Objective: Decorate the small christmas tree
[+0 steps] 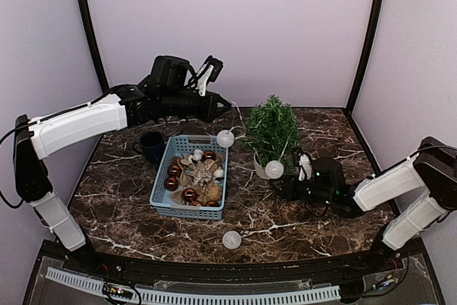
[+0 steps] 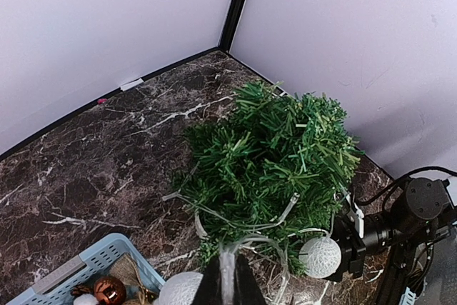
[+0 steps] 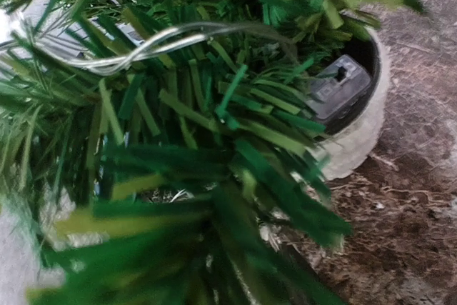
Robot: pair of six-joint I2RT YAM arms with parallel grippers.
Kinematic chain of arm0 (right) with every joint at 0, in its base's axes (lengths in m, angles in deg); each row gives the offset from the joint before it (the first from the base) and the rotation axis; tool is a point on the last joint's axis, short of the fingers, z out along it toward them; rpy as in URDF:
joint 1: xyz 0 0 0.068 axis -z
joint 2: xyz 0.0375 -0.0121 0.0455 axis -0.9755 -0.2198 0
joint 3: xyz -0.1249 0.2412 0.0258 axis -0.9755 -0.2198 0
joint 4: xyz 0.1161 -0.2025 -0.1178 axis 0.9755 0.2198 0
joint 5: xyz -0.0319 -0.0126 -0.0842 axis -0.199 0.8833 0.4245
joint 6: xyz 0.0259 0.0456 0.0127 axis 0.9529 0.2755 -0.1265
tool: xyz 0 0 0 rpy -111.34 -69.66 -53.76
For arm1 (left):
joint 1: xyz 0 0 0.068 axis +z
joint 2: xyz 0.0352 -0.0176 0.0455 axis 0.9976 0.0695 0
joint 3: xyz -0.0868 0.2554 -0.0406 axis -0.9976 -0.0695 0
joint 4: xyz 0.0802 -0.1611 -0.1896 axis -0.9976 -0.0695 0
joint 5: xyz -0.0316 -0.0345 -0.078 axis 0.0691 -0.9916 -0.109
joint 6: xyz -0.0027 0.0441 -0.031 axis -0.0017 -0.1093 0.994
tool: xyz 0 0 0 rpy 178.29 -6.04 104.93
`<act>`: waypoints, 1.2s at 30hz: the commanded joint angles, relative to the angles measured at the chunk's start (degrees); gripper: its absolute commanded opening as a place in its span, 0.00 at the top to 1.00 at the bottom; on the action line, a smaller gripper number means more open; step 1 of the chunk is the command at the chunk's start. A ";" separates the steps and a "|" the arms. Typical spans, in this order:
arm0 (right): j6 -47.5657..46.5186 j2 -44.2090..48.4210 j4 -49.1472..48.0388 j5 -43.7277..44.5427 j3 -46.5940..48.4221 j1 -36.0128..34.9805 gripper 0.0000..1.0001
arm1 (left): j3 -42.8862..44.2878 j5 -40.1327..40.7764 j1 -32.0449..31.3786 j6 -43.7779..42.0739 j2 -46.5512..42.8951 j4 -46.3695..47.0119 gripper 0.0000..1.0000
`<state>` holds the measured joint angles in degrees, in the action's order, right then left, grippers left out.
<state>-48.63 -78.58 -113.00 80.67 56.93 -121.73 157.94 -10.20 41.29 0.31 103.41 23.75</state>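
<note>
Small christmas tree [image 1: 273, 128] stands in its white pot [image 1: 258, 167] right of centre on the marble table [image 1: 121, 205]; from the top camera you see it just right of the blue basket [image 1: 163, 192] of ornaments. Your left gripper [image 1: 227, 109] hangs above the basket's far end, left of the treetop, pinched closed on a thin light cord [image 1: 230, 121]. One white ball [image 1: 226, 138] dangles below it, a second ball [image 1: 274, 169] rests against the pot, and a third ball [image 1: 231, 240] lies apart near the front edge. A dark mug [image 1: 150, 146] sits by the basket's far left corner. Your right gripper [image 1: 282, 186] sits low beside the pot; you cannot tell how its jaws stand.

From your left wrist, the tree [image 2: 271, 148] fills the middle. The left gripper [image 2: 228, 282] is clamped on the cord [image 2: 250, 221], which loops through the lower branches. A ball [image 2: 319, 256] hangs at the tree's lower right, just beside the right gripper [image 2: 355, 239].

From your right wrist, blurred branches of the tree [image 3: 214, 141] crowd the frame, with the cord [image 3: 157, 44] twisted across them. The pot [image 3: 357, 148] holds a black box [image 3: 334, 89].
</note>
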 commanded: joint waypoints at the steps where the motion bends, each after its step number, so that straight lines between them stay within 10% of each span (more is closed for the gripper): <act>1: -2.17 -2.30 -3.90 -3.52 2.23 0.39 0.55 | 1.34 -0.53 0.21 0.23 -1.19 -0.46 1.00; 14: -1.11 -2.47 -4.78 -5.82 2.71 0.30 0.97 | 1.31 0.74 0.32 -0.10 -1.31 -1.59 1.00; 36: 4.23 26.96 19.55 -1.16 -8.90 -7.24 1.00 | -9.55 0.35 0.38 -2.40 -7.32 2.84 1.00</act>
<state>-46.31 -55.21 -99.17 77.13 50.59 -127.43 150.75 -8.76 41.29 -0.89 99.45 24.36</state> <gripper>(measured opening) 0.059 0.024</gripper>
